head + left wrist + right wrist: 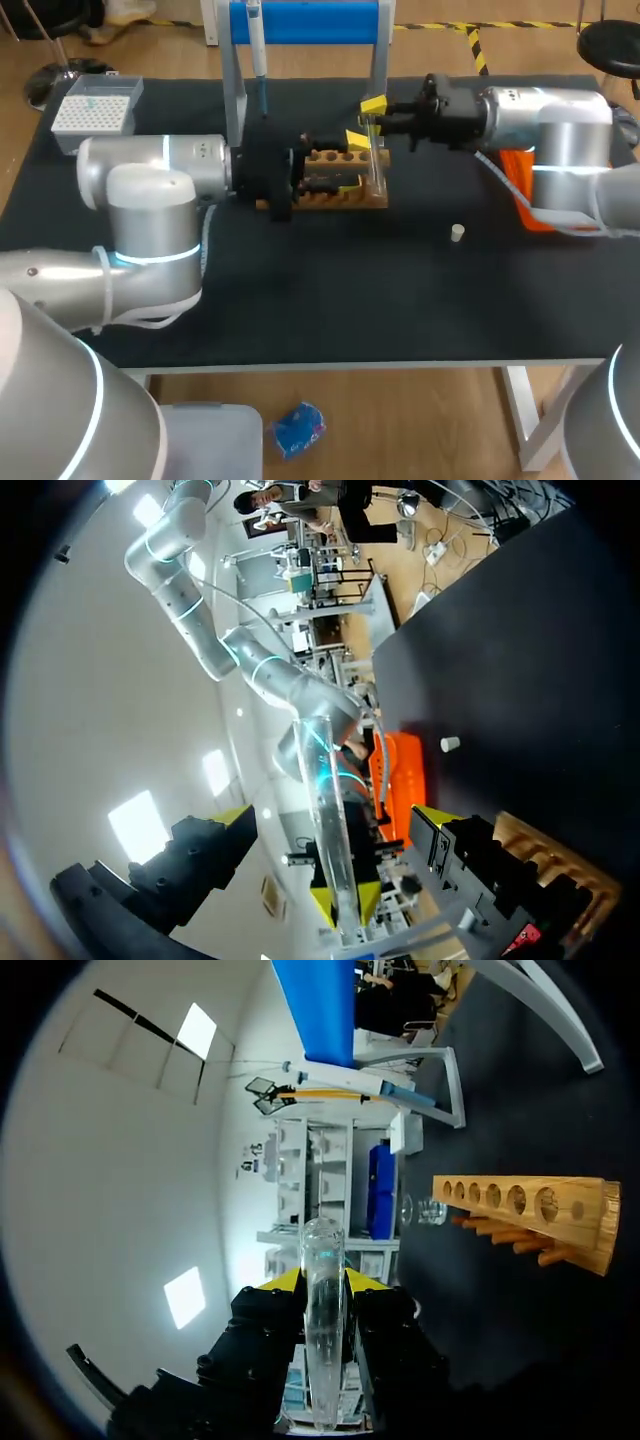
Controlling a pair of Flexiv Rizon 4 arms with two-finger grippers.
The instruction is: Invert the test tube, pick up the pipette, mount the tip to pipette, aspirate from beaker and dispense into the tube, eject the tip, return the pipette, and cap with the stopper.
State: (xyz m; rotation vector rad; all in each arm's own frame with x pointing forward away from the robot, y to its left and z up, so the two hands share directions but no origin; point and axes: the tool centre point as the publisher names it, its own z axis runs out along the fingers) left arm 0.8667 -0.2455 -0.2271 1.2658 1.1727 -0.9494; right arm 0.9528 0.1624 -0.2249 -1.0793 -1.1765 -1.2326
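R gripper (323, 1282) clamps test tube (323, 1345) horizontally by wooden rack (335, 196)'s right end. L gripper (332, 816) wide open, facing tube. White stopper (457, 233) lies on table (300, 300), right of rack, well apart.

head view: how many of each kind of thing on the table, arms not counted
tip box: 1
pipette: 1
stand: 1
rack: 1
tube: 1
stopper: 1
orange object, partly hidden by the right arm: 1
total: 7
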